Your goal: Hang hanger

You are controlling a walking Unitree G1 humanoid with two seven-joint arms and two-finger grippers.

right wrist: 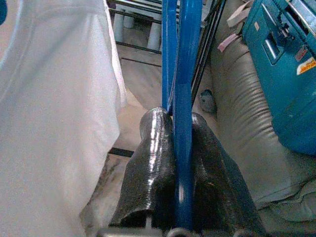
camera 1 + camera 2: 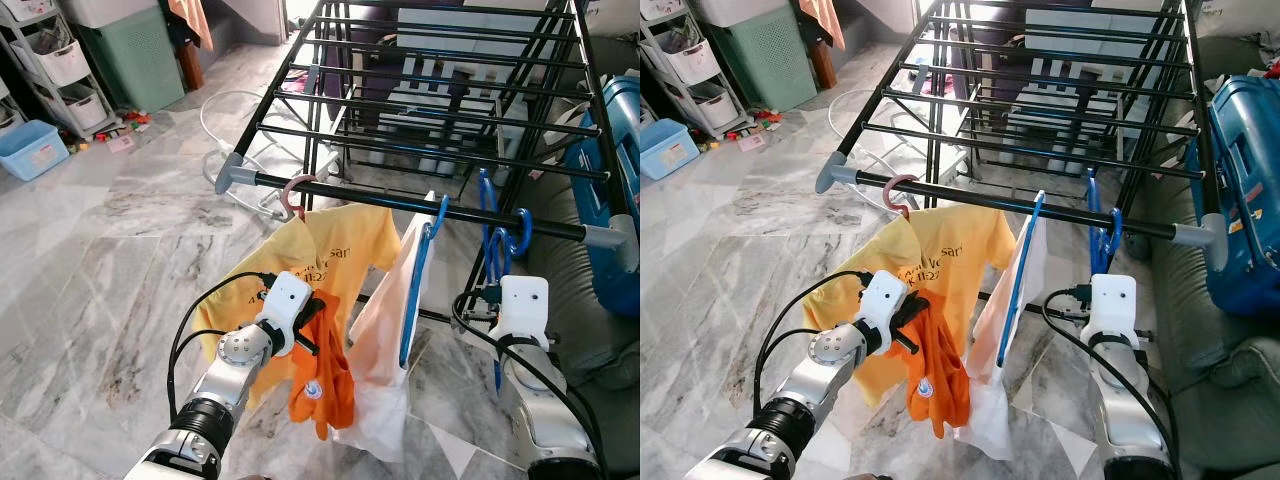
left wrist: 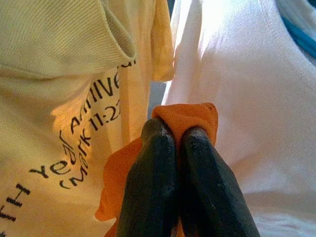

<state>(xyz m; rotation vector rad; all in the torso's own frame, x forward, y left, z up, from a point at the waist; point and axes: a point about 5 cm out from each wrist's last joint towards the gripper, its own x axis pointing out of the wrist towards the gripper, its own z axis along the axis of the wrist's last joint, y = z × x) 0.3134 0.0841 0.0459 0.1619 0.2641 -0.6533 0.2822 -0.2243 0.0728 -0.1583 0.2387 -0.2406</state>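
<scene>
Right gripper (image 1: 174, 148) pinches the blue hanger (image 1: 183, 74); left gripper (image 3: 170, 143) pinches orange cloth (image 3: 190, 116).

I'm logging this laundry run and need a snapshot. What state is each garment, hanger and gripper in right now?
Yellow T-shirt: hung on the rack's front bar by a pink hanger.
White garment: hung on a blue hanger.
Orange cloth: dangling, pinched in the left gripper.
Blue hanger: empty, hooked over the bar, clamped by the right gripper.
Drying rack: unfolded, upper rails bare.
</scene>
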